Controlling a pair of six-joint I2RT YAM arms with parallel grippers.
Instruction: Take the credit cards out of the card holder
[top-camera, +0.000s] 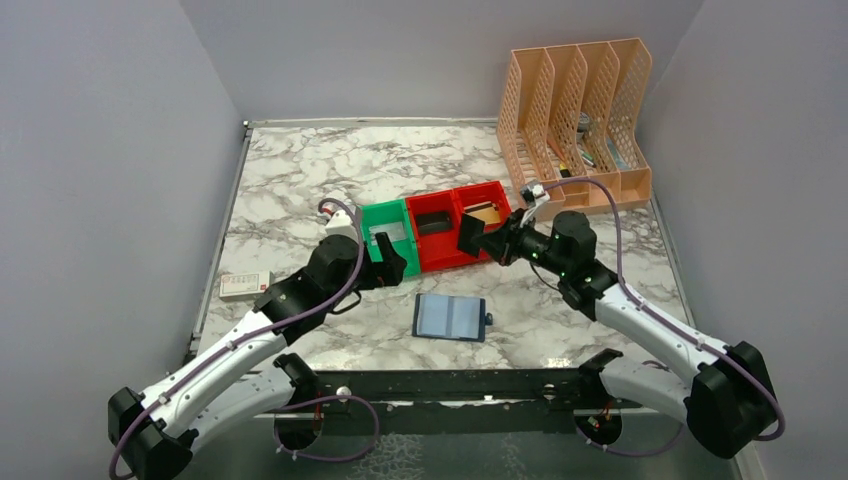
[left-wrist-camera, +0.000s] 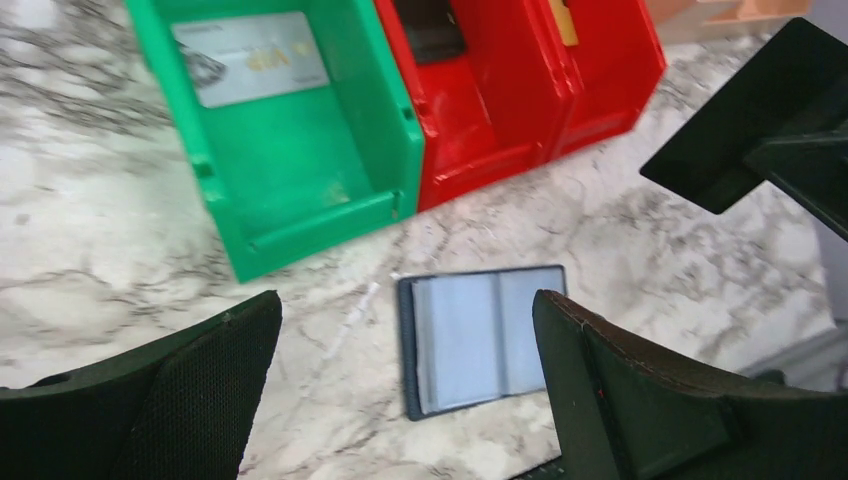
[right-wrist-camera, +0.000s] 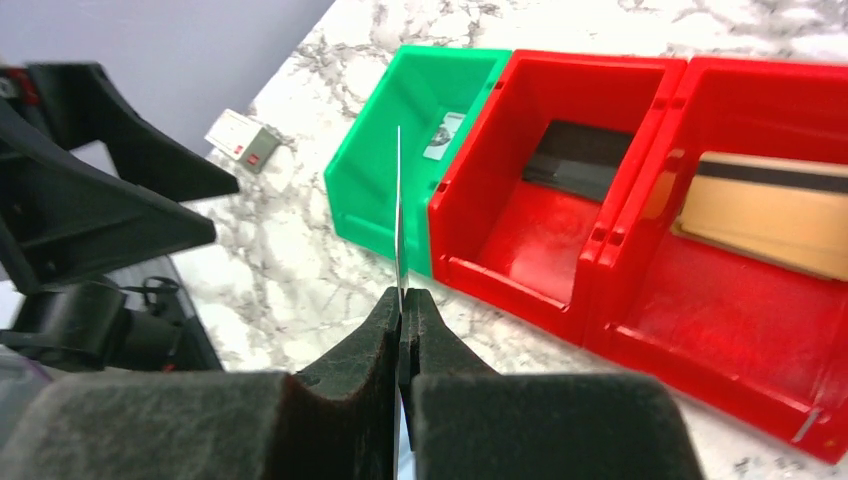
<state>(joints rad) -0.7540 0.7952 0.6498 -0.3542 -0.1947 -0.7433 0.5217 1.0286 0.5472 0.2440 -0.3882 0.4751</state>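
The card holder (top-camera: 450, 317) (left-wrist-camera: 485, 335) lies open and flat on the marble, its grey-blue inner panels facing up. My left gripper (top-camera: 388, 264) (left-wrist-camera: 407, 300) hovers open above the holder's left edge, near the front of the green bin (top-camera: 385, 209) (left-wrist-camera: 300, 240), with nothing between its fingers. A silver credit card (left-wrist-camera: 250, 60) (right-wrist-camera: 445, 135) rests in that green bin. My right gripper (top-camera: 490, 241) (right-wrist-camera: 403, 295) is shut on a dark credit card (top-camera: 470, 236) (left-wrist-camera: 740, 130) (right-wrist-camera: 399, 210), held upright in front of the red bins.
Two red bins (top-camera: 440, 258) (right-wrist-camera: 560, 290) stand right of the green one; one holds a dark card (right-wrist-camera: 580, 160), the other a tan card (right-wrist-camera: 770, 200). An orange file rack (top-camera: 575, 110) stands at the back right. A small white box (top-camera: 245, 285) lies at the left.
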